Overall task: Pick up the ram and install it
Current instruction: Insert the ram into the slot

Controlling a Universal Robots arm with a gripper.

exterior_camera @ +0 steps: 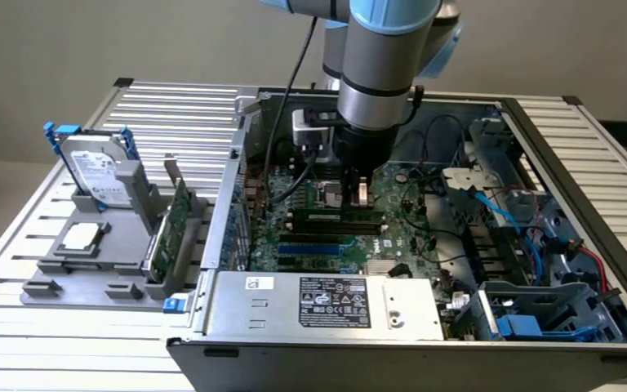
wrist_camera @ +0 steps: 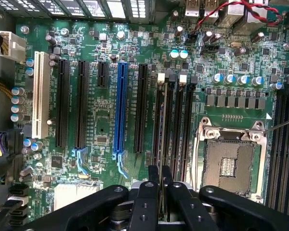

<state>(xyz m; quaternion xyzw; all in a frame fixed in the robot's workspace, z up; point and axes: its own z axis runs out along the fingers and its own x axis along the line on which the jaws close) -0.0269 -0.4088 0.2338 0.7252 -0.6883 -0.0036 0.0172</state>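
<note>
Ram [exterior_camera: 359,193] hung edge-on, pinched between the gripper's [wrist_camera: 161,171] near-closed jaws above the black memory slots [wrist_camera: 176,125]; we judged installation underway, needing square alignment before pressing.

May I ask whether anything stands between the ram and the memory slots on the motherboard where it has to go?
Nothing visible does. The gripper holds what looks like the ram edge-on over the black memory slots, which look bare; the CPU socket lies off to one side.
</note>
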